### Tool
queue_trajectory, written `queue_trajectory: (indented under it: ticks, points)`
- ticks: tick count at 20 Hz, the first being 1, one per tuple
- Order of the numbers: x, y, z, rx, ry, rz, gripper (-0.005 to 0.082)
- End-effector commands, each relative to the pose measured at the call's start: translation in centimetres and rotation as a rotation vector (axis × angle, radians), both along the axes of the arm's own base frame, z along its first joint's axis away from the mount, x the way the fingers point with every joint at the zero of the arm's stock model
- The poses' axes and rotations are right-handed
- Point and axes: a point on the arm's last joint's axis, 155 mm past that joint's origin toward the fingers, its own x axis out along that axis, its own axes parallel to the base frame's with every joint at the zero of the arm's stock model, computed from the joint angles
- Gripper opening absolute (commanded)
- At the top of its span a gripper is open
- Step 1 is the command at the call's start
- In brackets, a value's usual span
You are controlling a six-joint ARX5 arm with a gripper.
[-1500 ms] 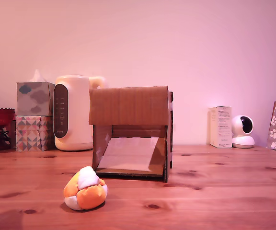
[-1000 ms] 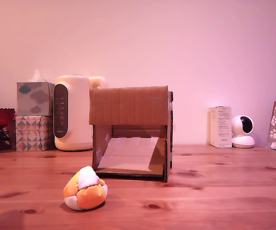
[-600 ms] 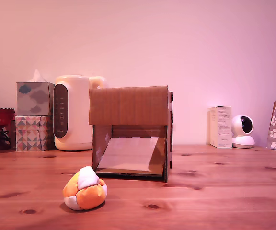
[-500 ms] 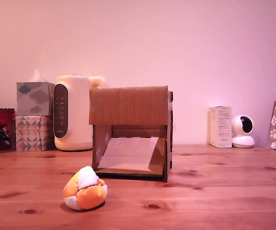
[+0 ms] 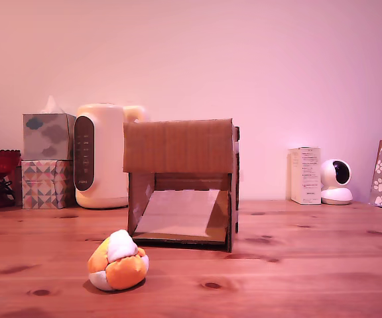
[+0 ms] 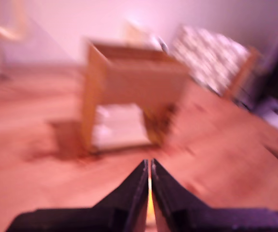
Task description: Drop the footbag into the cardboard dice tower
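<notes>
The footbag (image 5: 118,261) is seen resting on the bench (image 5: 297,265), just in front of the cardboard dice tower (image 5: 180,182), toward the exterior view's left. In the blurred wrist view the pincer (image 6: 148,193) is pressed almost together, nothing held, pointed toward the tower; only a sliver of the footbag is seen there, between the fingers.
</notes>
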Motion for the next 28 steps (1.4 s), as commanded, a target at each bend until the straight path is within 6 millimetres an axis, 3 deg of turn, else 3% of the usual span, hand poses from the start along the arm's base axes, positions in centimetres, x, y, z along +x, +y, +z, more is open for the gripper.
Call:
queue_trajectory:
  ticks: [1, 8, 9, 10, 12, 13, 14, 20, 28]
  points:
    - [0.1, -0.8, -0.3, 0.027, 0.0, -0.027, -0.0024]
    - [0.4, -4.5, -3.3, 0.12, 0.036, -0.118, -0.0023]
    - [0.5, -4.7, -3.6, 0.123, 0.041, -0.125, 0.0023]
    - [0.7, -4.9, -3.8, 0.123, 0.044, -0.123, 0.0184]
    - [1.5, -4.7, -4.3, 0.135, 0.045, -0.093, 0.0683]
    - [1.9, -4.6, -4.6, 0.145, 0.045, -0.079, 0.0809]
    - [2.0, -4.7, -5.0, 0.154, 0.054, -0.079, 0.0768]
    - [3.3, -5.5, -5.8, 0.161, 0.022, -0.087, 0.0767]
    - [5.4, -6.8, -8.5, 0.2, 0.034, -0.099, 0.0767]
